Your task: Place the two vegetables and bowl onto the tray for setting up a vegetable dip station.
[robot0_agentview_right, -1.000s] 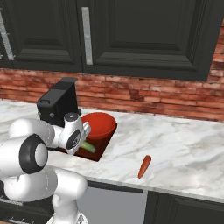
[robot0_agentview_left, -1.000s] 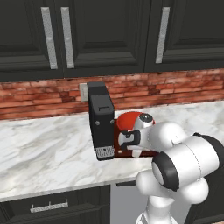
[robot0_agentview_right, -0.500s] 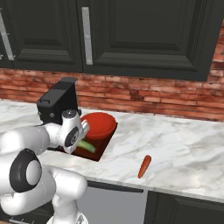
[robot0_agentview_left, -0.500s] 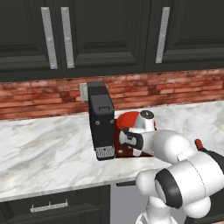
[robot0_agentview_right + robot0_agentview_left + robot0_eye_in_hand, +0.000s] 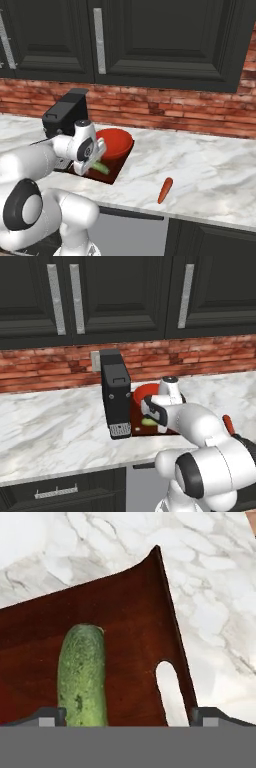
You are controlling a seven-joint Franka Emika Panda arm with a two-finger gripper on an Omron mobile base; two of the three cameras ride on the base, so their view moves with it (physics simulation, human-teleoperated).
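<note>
Marble tabletop [image 5: 210, 165], white with grey veins. From the left: one tall black box appliance [image 5: 116, 393], its side against one dark reddish-brown tray [image 5: 130, 637]. On the tray, one red bowl [image 5: 115, 142] toward the brick wall and one green cucumber [image 5: 82, 674] lying flat near the front edge, beside the pale handle slot [image 5: 171, 693]. The claw [image 5: 127, 716] sits low over the cucumber, tips spread wide, gripping nothing. Well to the right, one orange carrot [image 5: 165, 190] lies on bare tabletop.
</note>
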